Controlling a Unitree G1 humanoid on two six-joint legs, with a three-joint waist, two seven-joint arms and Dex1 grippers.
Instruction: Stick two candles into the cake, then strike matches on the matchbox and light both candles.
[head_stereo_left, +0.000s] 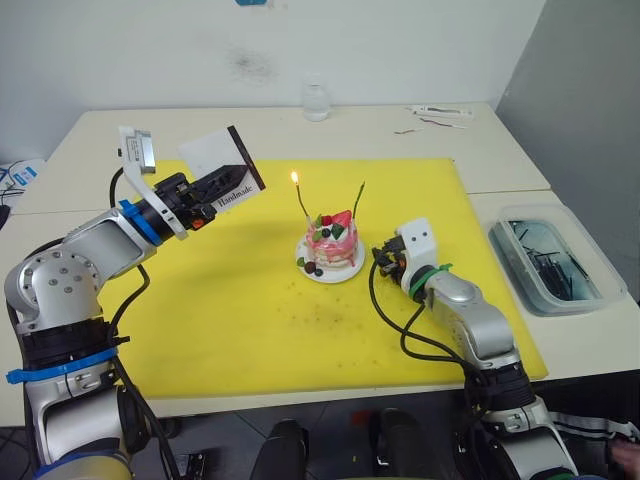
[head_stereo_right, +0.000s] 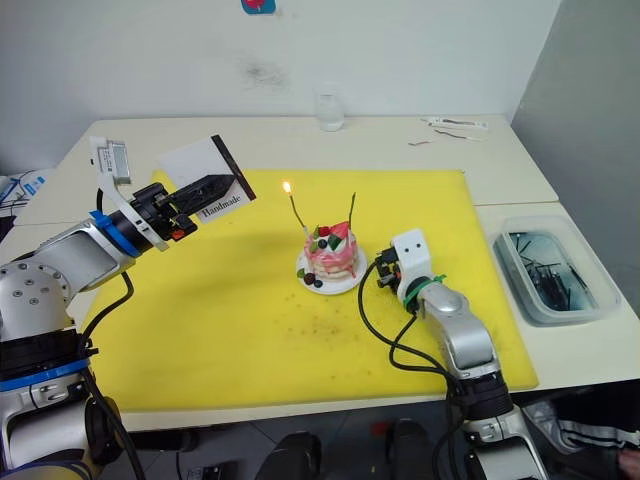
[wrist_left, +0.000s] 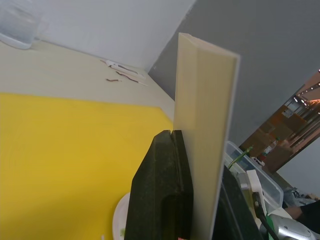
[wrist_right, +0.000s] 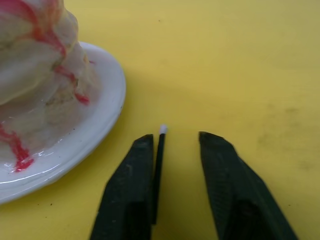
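The cake (head_stereo_left: 333, 240) sits on its small white plate (head_stereo_left: 345, 272) near the middle of the yellow mat (head_stereo_left: 220, 320). 2 candles stand in it: the left one (head_stereo_left: 301, 203) carries a small flame at its tip, while the right one (head_stereo_left: 357, 201) is unlit; their colours are hard to tell apart from the head views.

The left gripper (head_stereo_left: 228, 184) is raised above the mat's left part, well apart from the cake, its fingers pressed onto the matchbox (head_stereo_left: 220, 159), which is held tilted with the black strip along its right edge and the word "Handmade" fully visible below the fingers. In the left wrist view the matchbox (wrist_left: 205, 135) appears edge-on, pinched between the black fingers (wrist_left: 162, 195), and its lower end is cut off.

The right gripper (wrist_right: 175, 150) rests low on the mat just beside the plate's (wrist_right: 95, 120) right rim. Its fingers are spread, and a thin dark match (wrist_right: 159, 165) with a pale tip lies against the inner face of 1 finger; it is not yet gripped. From the head views the gripper's fingers are visible as a small dark cluster at the left of its white housing.

A clear plastic bin (head_stereo_left: 555, 262) of dark sticks stands on the table (head_stereo_left: 400, 135) right of the mat, and a glass (head_stereo_left: 316, 101) stands behind the mat.
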